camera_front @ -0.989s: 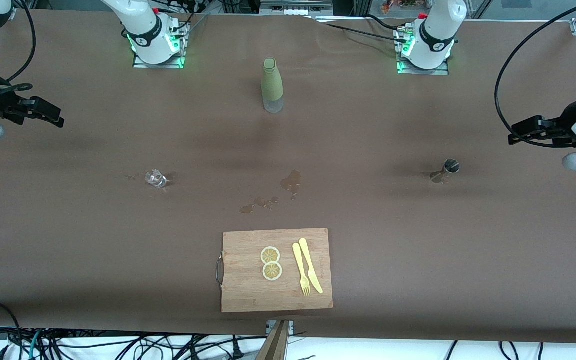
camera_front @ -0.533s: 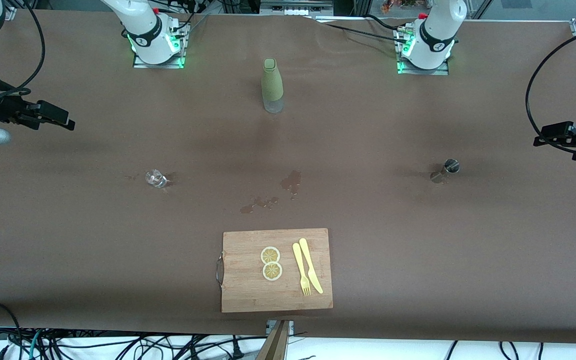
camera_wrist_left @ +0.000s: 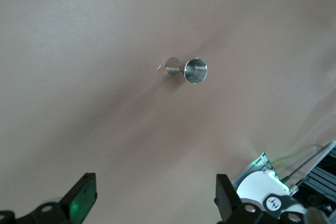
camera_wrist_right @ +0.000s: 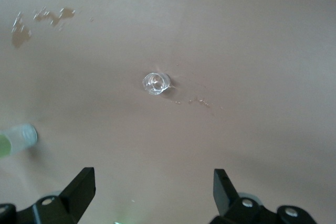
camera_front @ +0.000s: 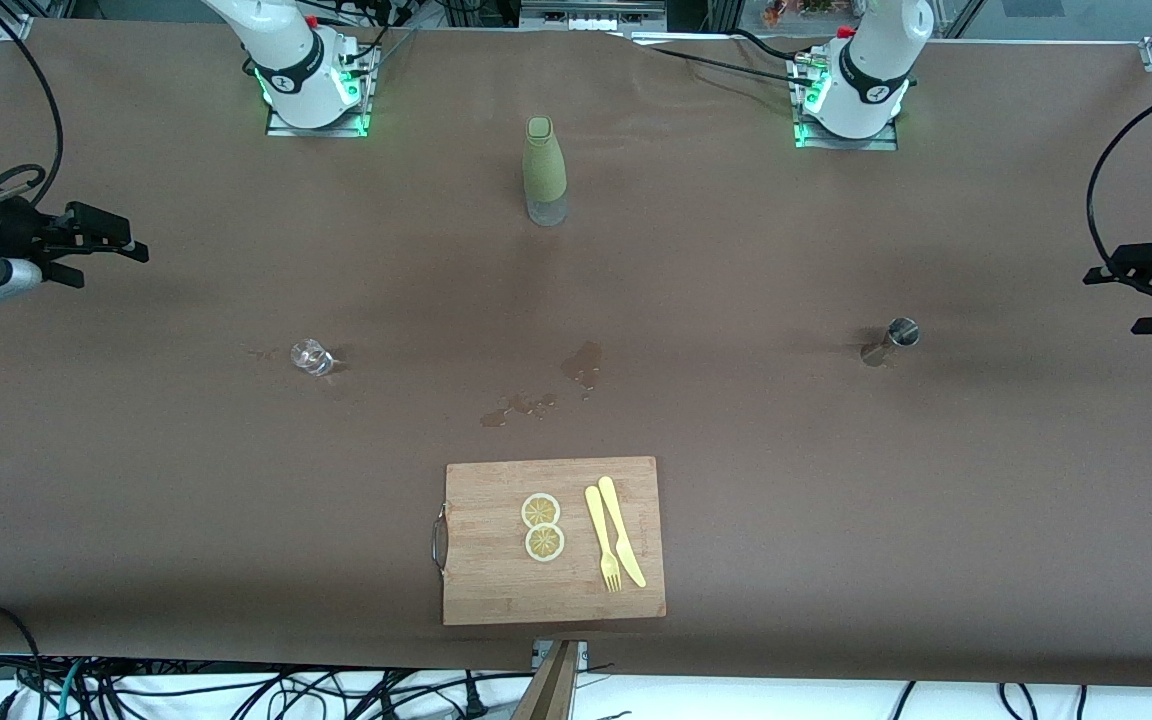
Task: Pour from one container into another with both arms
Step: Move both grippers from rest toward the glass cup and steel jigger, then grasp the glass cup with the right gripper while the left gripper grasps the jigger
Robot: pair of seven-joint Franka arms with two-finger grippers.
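spills (camera_front: 536,390) and cutting board (camera_front: 554,540) show from front and right wrist; left gripper (camera_wrist_left: 152,200) and right gripper (camera_wrist_right: 152,192) spread, empty.

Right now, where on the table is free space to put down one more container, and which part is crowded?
Bare cloth lies between the small glass and the cutting board, and between the board and the metal jigger. The patch between the green bottle and the board holds spill stains. The board is crowded with lemon slices, fork and knife.
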